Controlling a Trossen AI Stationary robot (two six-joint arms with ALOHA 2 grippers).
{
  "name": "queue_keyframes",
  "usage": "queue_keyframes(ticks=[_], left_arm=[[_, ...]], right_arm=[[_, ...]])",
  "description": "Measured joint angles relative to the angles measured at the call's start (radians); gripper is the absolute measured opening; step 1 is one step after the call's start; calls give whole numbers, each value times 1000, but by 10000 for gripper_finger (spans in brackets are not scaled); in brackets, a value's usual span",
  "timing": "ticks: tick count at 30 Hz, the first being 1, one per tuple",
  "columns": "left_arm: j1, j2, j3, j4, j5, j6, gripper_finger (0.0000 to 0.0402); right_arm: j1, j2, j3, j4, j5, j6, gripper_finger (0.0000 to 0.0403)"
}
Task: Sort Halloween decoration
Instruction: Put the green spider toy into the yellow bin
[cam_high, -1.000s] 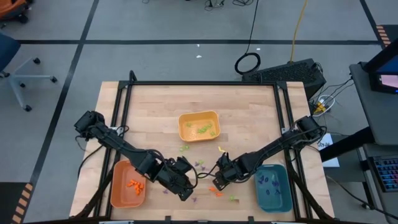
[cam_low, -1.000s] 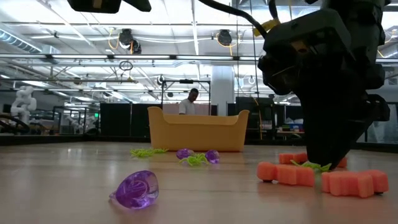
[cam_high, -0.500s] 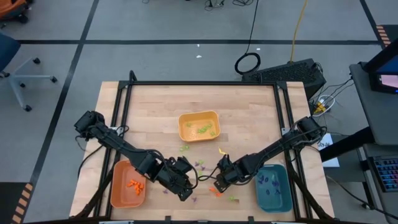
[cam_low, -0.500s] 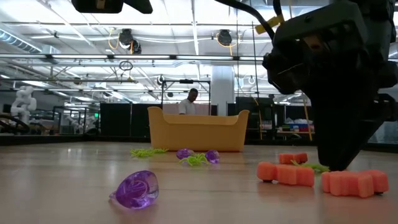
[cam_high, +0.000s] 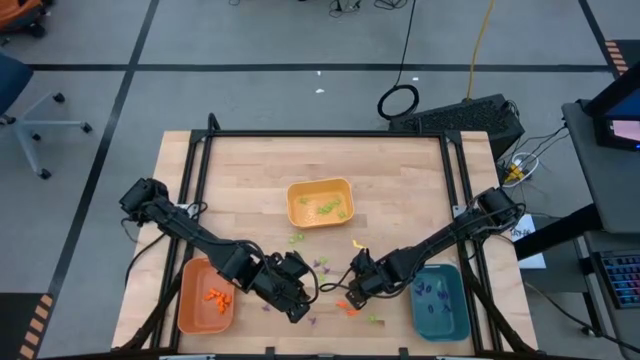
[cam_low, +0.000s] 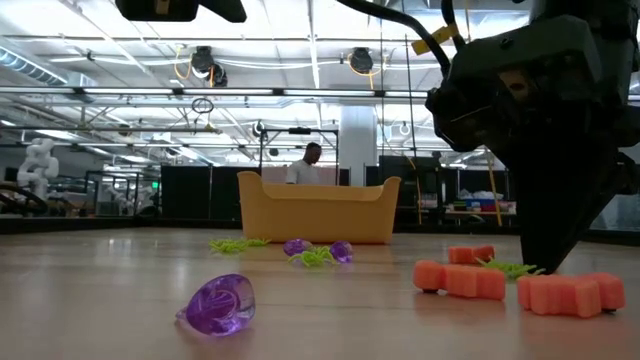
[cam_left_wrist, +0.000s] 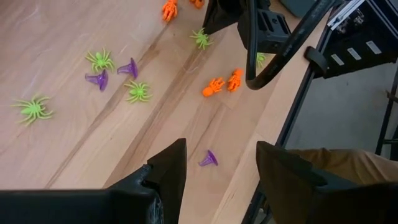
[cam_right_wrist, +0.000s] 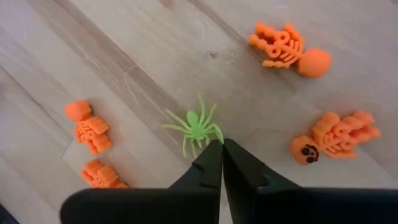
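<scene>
On the pale wooden surface (cam_high: 250, 170), the right gripper (cam_right_wrist: 219, 163) is down among the small plastic Halloween decoration pieces at the lower centre of the high view, its dark fingers pressed fully together just beside a light green plastic spider (cam_right_wrist: 195, 128). In the right wrist view the tips meet at the spider's rear legs, so it cannot be told whether a leg is pinched or the fingers have closed on nothing; the spider's body lies flat on the wood. Around it lie orange plastic skeleton figures (cam_right_wrist: 287, 48), placed upper right, right and left of that frame, loose and apart from the fingers. The likely aim, judging by the trays, is to carry the spider to the yellow rectangular tray (cam_high: 320, 203) at the centre of the high view, which already holds green pieces, while the orange rectangular tray (cam_high: 188, 305) at lower left holds orange ones and the teal rectangular tray (cam_high: 440, 302) at lower right holds purple ones. The left gripper (cam_left_wrist: 214, 163) hovers near the orange tray with its fingers partly open and nothing between them, above a small purple plastic cone-shaped piece (cam_left_wrist: 209, 160); more green spiders and purple pieces are scattered at the upper left of its wrist view, not yet sorted.
</scene>
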Motion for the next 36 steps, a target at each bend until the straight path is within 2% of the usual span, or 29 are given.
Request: queue_keyframes(ticks=[11, 24, 30, 36], left_arm=[[0, 0, 0, 0, 0, 0, 192], [-1, -2, 0, 0, 0, -2, 192], [-2, -15, 0, 5, 0, -1, 192], [-2, -36, 0, 19, -5, 0, 192]], right_arm=[[-3, -64, -2, 44, -62, -43, 0], [-9, -218, -1, 35, -40, -71, 0], [-9, -328, -1, 30, 35, -88, 0], [-9, -435, 0, 50, 186, -139, 0]])
